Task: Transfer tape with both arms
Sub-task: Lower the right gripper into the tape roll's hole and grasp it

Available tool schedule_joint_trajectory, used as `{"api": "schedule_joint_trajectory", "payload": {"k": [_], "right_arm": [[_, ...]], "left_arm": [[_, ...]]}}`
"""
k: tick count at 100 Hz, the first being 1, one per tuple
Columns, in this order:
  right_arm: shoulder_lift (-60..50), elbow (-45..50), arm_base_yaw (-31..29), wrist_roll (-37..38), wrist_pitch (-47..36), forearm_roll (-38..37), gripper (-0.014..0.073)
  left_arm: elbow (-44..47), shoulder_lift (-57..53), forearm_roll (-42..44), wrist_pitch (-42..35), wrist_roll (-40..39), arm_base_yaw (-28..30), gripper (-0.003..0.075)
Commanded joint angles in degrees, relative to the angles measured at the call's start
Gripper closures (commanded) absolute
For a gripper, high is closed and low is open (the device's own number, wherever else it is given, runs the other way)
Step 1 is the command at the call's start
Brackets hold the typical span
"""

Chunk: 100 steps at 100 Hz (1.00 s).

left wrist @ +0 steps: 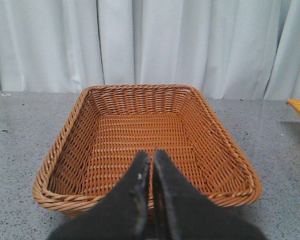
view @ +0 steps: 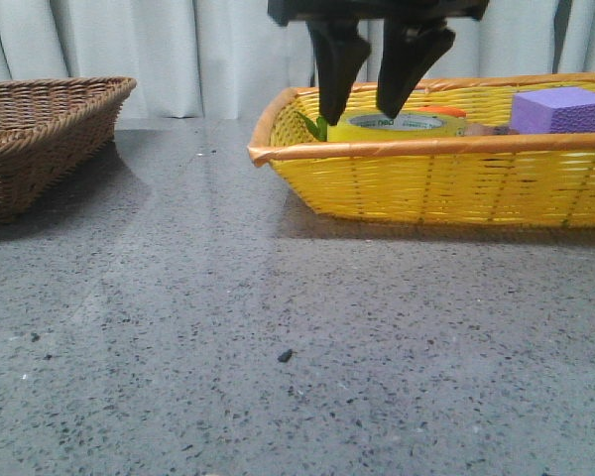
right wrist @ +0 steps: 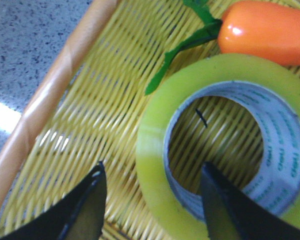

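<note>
Our right gripper (view: pixel 369 97) hangs over the near-left end of the yellow basket (view: pixel 436 183) with its two black fingers spread apart and pointing down. In the right wrist view we see one finger (right wrist: pixel 82 207) outside the tape (right wrist: pixel 155 150), above the bare weave of the basket floor, and the other finger (right wrist: pixel 230 210) over the roll's hollow centre, so the near wall of the roll sits between them; we cannot tell whether either finger touches it. The tape (view: pixel 397 125) lies flat inside the yellow basket, its white core printed in green. Just beyond it lies the orange carrot (right wrist: pixel 265 30), its green leaves (right wrist: pixel 182 47) reaching along the roll's edge. Further along the same basket sits a purple block (view: pixel 560 109). Our left gripper (left wrist: pixel 151 190) has its fingers pressed together with nothing between them, poised at the near rim of the brown wicker basket (left wrist: pixel 65 145). That brown basket (view: pixel 40 139) stands at the far left of the grey speckled table (view: pixel 278 327), well apart from the yellow one.
</note>
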Motion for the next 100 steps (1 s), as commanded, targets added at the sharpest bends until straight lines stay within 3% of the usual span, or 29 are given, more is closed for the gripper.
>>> {"api": "schedule_joint_trajectory", "payload": {"k": [1,46,72,100], "right_arm": [[-1.2,-2.5,-0.1,-0.8,-1.2,-1.0,0.0244],[1.8,-2.5,-0.1,-0.8,-1.3,-2.8,0.0247],[2.0,-2.5,-0.1,-0.8,-1.5,-3.1,0.0509],[2.0,-2.5,-0.1,-0.8,-1.2,-3.1,0.0539]], "left_arm": [[-2.0,1.0,-0.6,-4.2,-0.6,0.1,0.0741],[-2.0,1.0,-0.6,-4.2,-0.6,0.1,0.0741],[-2.0,1.0,-0.6,-4.2,-0.6,0.1,0.0741],[-2.0,1.0,-0.6,-4.2,-0.6,0.1,0.0741]]}}
